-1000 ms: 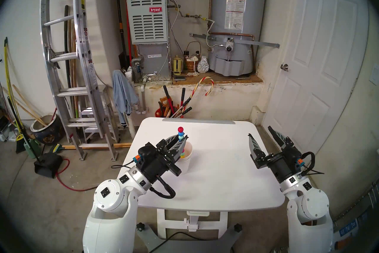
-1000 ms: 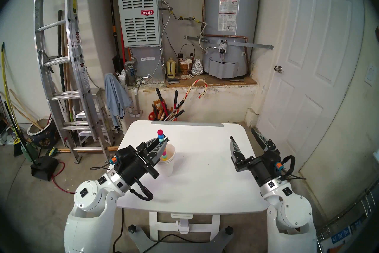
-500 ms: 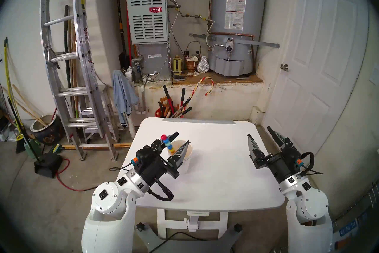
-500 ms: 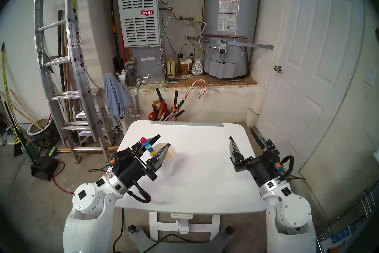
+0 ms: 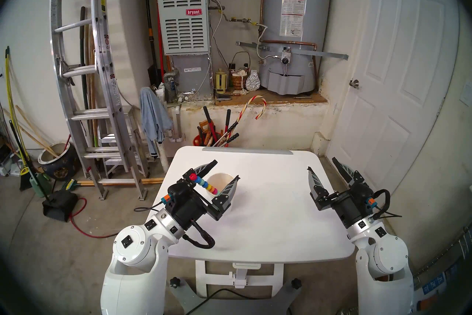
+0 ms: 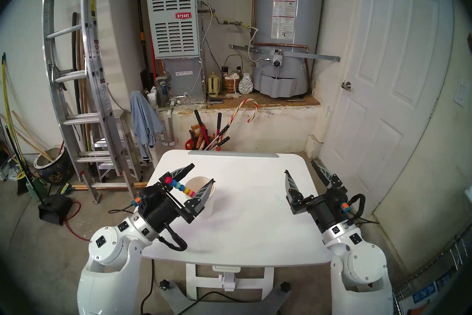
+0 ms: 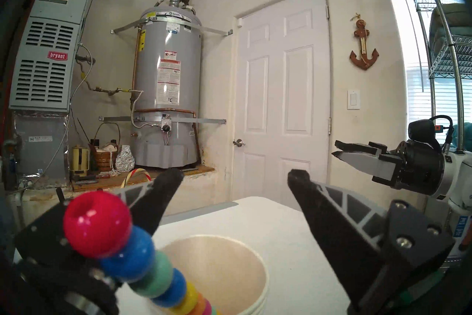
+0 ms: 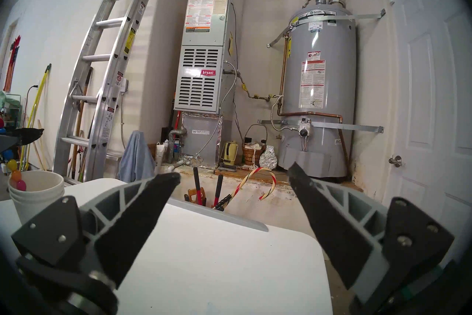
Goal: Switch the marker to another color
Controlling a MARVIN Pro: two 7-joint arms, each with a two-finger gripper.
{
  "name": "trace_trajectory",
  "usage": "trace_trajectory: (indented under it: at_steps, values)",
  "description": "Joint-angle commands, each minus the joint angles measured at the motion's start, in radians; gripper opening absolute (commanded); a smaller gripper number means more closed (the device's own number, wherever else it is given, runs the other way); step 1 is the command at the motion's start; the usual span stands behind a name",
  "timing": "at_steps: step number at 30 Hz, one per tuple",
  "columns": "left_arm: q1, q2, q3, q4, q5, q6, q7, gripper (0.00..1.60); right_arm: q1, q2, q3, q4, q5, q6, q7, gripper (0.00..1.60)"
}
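The marker (image 5: 205,182), a stick of coloured beads with a red bead on top, has its lower end in the white cup (image 5: 223,178) on the left of the white table (image 5: 268,204). It leans left, out over the rim. My left gripper (image 5: 227,168) is open and straddles the cup, one finger on each side. The red bead lies by the base of the gripper's left finger, not pinched. The left wrist view shows the marker (image 7: 143,260) leaning over the cup (image 7: 229,268). My right gripper (image 5: 321,163) is open and empty over the table's right edge.
Beyond the table's far edge stands a red bucket of tools (image 5: 212,139) with a striped candy cane (image 5: 255,107). A ladder (image 5: 102,102) leans at the left. A white door (image 5: 396,89) is at the right, and a water heater (image 5: 293,25) stands at the back.
My left gripper opened and let go of the marker. The marker, upright before, tipped over to the left in the cup. The left arm drew back a little; the right arm stayed still.
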Motion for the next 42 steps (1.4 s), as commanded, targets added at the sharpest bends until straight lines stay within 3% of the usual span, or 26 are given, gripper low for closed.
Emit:
trace_trajectory:
  at_steps: [1, 10, 20, 25, 29, 32, 33, 36, 38, 39, 42]
  values:
    - [0.021, 0.003, -0.016, -0.052, -0.023, -0.006, -0.013, 1.6, 0.013, 0.005, 0.005, -0.012, 0.007, -0.014, 0.004, 1.6]
    - [0.029, -0.012, -0.073, -0.1, -0.096, -0.006, -0.035, 1.6, 0.016, 0.0, 0.006, -0.008, 0.015, -0.015, 0.002, 1.6]
    - [0.066, -0.015, -0.176, -0.201, -0.201, 0.005, -0.063, 1.6, 0.021, -0.014, 0.01, -0.011, 0.018, -0.022, -0.013, 1.6]
    - [0.051, -0.041, -0.218, -0.246, -0.209, 0.037, -0.01, 1.6, 0.047, -0.03, 0.003, -0.01, 0.013, -0.006, -0.041, 1.6]
    - [0.012, -0.062, -0.238, -0.293, -0.157, 0.12, 0.098, 1.6, 0.086, -0.063, -0.006, -0.011, 0.001, 0.032, -0.108, 1.6]
    - [-0.009, -0.056, -0.242, -0.294, -0.147, 0.14, 0.122, 1.6, 0.096, -0.072, -0.006, -0.009, -0.01, 0.05, -0.136, 1.6]
    - [-0.016, -0.059, -0.245, -0.302, -0.109, 0.165, 0.156, 1.6, 0.103, -0.067, -0.006, -0.005, -0.022, 0.055, -0.146, 1.6]
    - [-0.038, -0.051, -0.224, -0.288, -0.033, 0.227, 0.234, 1.6, 0.13, -0.088, -0.005, 0.021, -0.036, 0.088, -0.2, 1.6]
    - [-0.042, -0.048, -0.219, -0.285, -0.019, 0.245, 0.248, 1.6, 0.136, -0.095, -0.003, 0.028, -0.043, 0.095, -0.217, 1.6]
    - [-0.04, -0.05, -0.217, -0.283, 0.003, 0.242, 0.262, 1.6, 0.145, -0.111, 0.006, 0.041, -0.005, 0.097, -0.221, 1.6]
    - [-0.041, -0.049, -0.192, -0.282, 0.04, 0.277, 0.324, 1.6, 0.173, -0.118, 0.021, 0.06, -0.013, 0.152, -0.266, 1.6]
